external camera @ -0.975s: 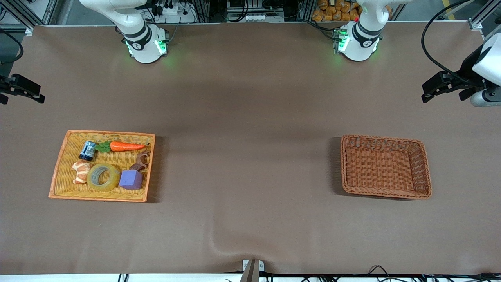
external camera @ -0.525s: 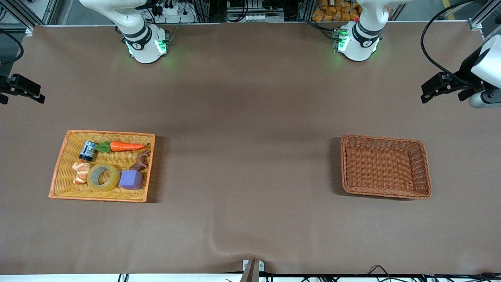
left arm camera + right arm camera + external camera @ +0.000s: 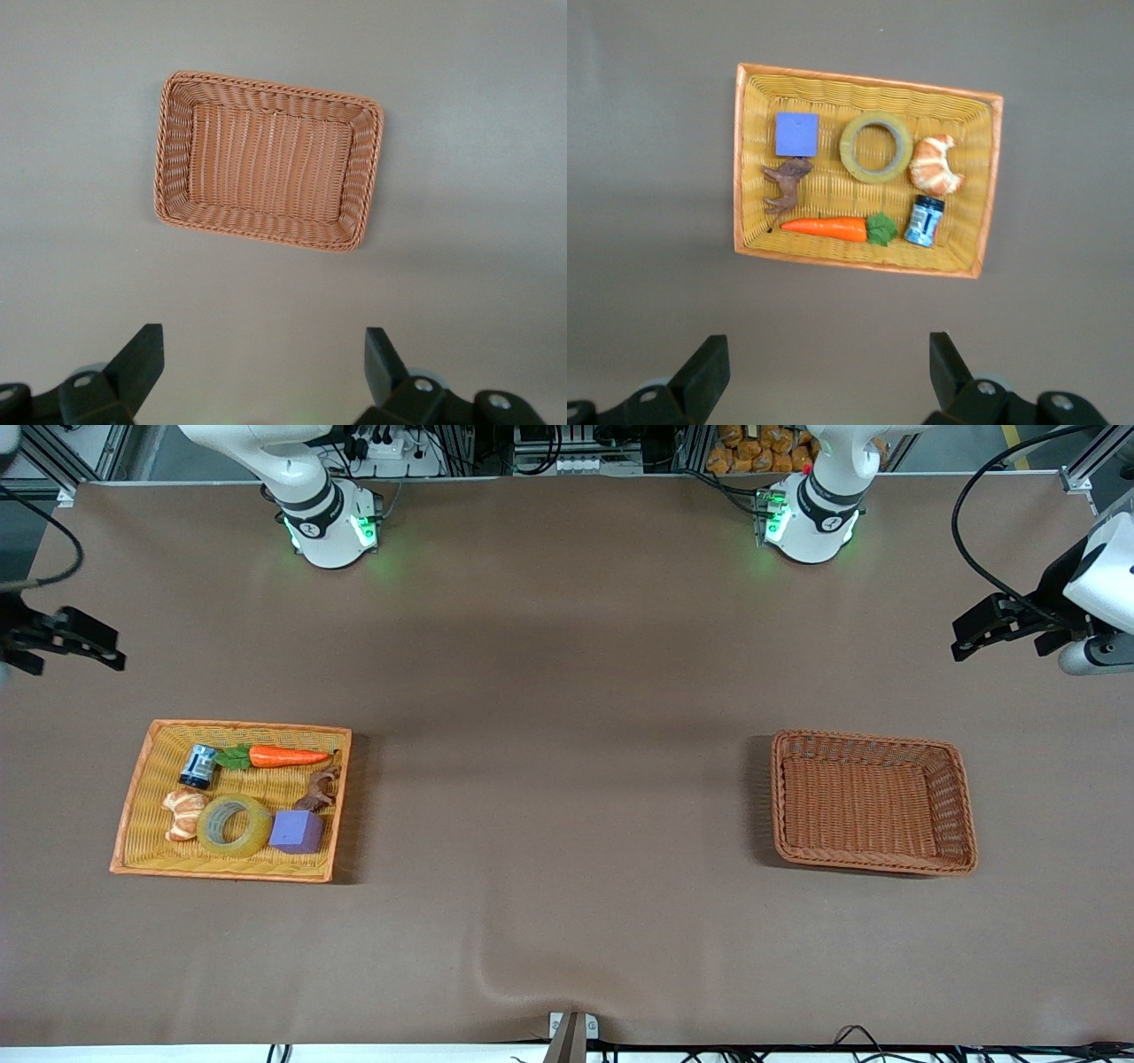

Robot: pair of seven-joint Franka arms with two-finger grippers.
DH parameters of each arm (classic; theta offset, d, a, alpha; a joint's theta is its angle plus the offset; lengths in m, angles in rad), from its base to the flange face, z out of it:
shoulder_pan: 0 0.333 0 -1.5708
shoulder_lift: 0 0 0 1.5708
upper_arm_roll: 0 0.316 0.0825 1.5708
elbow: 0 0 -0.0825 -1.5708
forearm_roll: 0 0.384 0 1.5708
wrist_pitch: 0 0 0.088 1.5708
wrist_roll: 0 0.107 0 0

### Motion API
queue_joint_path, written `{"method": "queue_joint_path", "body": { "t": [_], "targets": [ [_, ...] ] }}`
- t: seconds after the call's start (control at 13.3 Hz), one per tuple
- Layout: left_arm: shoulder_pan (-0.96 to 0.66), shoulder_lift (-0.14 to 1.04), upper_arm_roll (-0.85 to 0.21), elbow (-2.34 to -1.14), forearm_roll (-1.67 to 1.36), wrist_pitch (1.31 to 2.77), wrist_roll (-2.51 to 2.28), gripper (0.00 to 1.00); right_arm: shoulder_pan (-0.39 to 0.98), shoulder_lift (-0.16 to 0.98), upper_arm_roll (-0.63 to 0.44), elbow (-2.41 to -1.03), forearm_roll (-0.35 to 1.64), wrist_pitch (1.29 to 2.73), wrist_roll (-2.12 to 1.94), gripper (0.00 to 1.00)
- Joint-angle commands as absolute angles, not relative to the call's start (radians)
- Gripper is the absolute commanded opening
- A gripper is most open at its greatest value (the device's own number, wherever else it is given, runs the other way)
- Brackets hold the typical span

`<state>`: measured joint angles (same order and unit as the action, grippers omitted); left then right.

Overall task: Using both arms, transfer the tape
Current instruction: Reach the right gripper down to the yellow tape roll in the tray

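Table: a wide surface under a brown cloth, with both arm bases along the edge farthest from the front camera.
Left arm: rises from its green-lit base and reaches out to its own end of the table.
Right arm: rises from its green-lit base and reaches out past its own end of the table.
Brown basket: a woven rectangular basket toward the left arm's end, nothing in it.
Orange tray: a shallow woven tray toward the right arm's end, holding six small things.
Left gripper: up in the air over the table edge at its own end, jaws spread wide and holding nothing; the wrist view looks down on the brown basket.
Right gripper: up in the air at its own end, jaws spread wide, nothing between them; the wrist view looks down on the orange tray.
Tape: lying flat in the tray, in the row nearer the front camera, between the croissant and the purple cube, close against the croissant but with a gap to the cube.
Carrot: in the tray's farther row, beside the small dark can.
Brown figure: a small animal shape, perhaps a horse, just beside the cube.
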<state>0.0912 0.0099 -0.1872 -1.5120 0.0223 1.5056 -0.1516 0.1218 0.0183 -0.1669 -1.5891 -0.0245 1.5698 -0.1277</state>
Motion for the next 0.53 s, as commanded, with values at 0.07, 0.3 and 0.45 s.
{"method": "queue_joint_path", "body": {
  "t": [0.07,0.3,0.45],
  "targets": [
    [0.097,0.003,-0.189,-1.516,0.0,1.491,-0.127,1.0,0.153,0.041,-0.17,-1.721,-0.041,1.719,-0.225,1.0],
    [0.095,0.005,-0.189,-1.516,0.002,1.491,-0.127,1.0,0.135,0.15,-0.17,-1.758,-0.022,1.834,-0.386,1.0],
    [0.092,0.006,-0.189,-1.517,0.002,1.491,-0.129,1.0,0.097,0.248,-0.17,-1.764,0.032,1.914,-0.493,1.0]
  ]
}}
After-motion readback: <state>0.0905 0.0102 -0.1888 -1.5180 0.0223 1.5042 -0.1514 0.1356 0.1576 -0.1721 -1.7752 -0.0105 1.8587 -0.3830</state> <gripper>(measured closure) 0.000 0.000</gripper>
